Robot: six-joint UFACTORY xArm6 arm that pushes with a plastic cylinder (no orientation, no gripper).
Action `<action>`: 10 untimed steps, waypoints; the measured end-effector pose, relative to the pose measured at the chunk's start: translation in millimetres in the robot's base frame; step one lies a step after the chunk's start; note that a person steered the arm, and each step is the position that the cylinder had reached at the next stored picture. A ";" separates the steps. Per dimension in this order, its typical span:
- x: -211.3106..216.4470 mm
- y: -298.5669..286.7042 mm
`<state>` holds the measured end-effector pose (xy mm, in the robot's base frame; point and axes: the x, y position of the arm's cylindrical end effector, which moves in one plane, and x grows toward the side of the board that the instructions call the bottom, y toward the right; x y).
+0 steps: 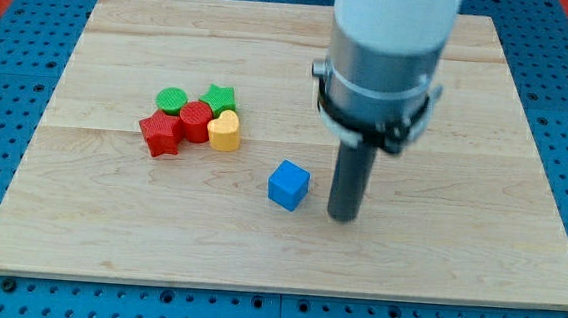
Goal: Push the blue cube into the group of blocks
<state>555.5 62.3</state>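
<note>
Blue cube sits mid-worktop, w/ my tip just to its right, prob. not touching. No pincer on rig. Group to upper left, apart: yellow heart, red cylinder, red star, green cylinder, green star.

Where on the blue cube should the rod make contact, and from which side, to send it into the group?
Best on the blue cube's lower-right side, pushing toward the view's upper left, where the cluster, from the red star to the yellow heart, sits. My tip is already just to the cube's right, slightly lower, not touching. The cube sits turned, corner toward the view's bottom, so an off-centre push would probably spin it.
</note>
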 end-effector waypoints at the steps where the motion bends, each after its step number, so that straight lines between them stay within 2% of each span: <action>1: 10.6 -27.8; 4: -35.8 -44.0; 5: -38.5 8.3; 7: -48.2 -118.2; 9: -50.6 -7.7; 10: -80.5 -20.4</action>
<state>474.9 41.9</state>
